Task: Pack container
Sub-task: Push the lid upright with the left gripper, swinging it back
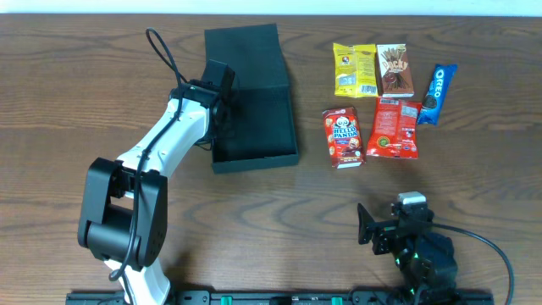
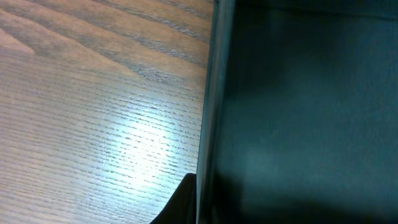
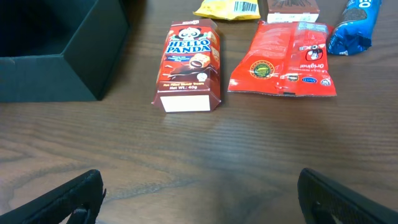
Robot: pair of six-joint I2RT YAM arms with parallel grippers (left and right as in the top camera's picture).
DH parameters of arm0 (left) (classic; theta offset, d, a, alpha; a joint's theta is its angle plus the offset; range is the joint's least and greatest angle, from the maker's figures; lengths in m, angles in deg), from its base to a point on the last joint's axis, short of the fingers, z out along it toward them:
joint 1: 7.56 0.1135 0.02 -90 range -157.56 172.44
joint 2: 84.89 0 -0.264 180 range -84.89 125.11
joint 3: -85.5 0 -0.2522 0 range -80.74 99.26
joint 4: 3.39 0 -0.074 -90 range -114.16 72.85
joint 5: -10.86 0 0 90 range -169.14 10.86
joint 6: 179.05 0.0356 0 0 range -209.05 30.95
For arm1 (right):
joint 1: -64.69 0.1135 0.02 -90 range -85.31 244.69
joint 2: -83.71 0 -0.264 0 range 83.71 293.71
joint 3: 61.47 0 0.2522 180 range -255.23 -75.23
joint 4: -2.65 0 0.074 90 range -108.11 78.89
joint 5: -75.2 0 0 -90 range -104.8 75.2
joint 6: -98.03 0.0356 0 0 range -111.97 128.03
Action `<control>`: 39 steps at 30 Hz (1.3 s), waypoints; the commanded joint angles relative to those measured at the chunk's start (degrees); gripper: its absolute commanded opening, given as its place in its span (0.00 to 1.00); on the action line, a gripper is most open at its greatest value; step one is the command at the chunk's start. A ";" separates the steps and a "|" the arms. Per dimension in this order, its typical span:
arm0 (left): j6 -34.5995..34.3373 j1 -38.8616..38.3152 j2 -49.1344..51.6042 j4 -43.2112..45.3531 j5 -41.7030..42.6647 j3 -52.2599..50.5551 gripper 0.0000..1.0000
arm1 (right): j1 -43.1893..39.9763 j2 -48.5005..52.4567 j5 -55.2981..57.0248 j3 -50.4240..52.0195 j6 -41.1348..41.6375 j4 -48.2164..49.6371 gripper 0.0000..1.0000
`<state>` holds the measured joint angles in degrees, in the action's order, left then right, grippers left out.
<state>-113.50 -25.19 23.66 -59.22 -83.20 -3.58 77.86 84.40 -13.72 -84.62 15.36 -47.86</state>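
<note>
In the left wrist view the container [image 2: 298, 118] was blurry and ran off the top, right and bottom edges. Only one dark bit of the left gripper [image 2: 183, 208] peeked in at the bottom, so I could not tell how its jaws stood. In the right wrist view the right gripper [image 3: 200, 198] showed just two finger ends [image 3: 71, 198], cut by the bottom edge. The yellow packet [image 3: 227, 7], the brown box [image 3: 292, 5] and the blue Oreo packet [image 3: 354, 25] were cut off at the top.
</note>
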 commanded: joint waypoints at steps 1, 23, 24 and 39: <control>-1.44 0.37 0.11 -0.35 -0.42 -0.20 0.30 | -0.46 -0.37 0.17 0.57 -0.57 -0.13 0.99; 16.15 0.35 0.11 4.22 -5.53 -0.20 0.06 | -0.46 -0.37 0.17 0.55 -0.57 -0.13 0.99; 16.76 0.35 0.11 4.28 -5.53 -0.20 0.06 | -0.46 -0.37 0.15 0.55 -0.57 -0.13 0.99; 19.82 0.35 0.11 5.07 -5.55 -0.20 0.06 | -0.46 -0.37 0.17 0.55 -0.57 -0.13 0.99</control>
<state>-96.10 -25.19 23.66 -54.19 -87.30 -3.60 77.88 84.38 -13.72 -84.62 15.36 -47.86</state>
